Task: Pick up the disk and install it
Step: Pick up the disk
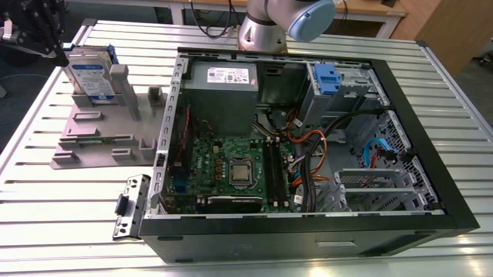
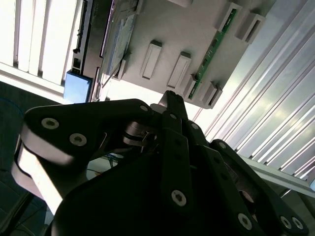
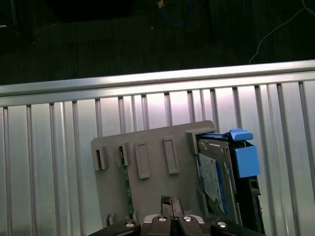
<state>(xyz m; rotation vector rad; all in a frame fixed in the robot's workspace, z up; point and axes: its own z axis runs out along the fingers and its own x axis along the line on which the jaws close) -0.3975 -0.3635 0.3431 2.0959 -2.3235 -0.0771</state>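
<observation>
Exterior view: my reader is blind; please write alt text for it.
A silver metal hard drive with a blue plastic bracket stands upright in a grey plastic stand on a slatted metal table, the black gripper beside it. An open computer case lies alongside.

Silver disk, white-and-blue label, blue bracket round it. Stands on edge just beside the gripper, not held.

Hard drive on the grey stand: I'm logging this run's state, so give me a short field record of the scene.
disk: upright in grey plastic stand, blue bracket on, not yet picked up
gripper: jaws shut, empty, over the stand, apart from the disk
computer case: open, lying on the slatted metal table, beside the stand
task: disk not installed
</observation>
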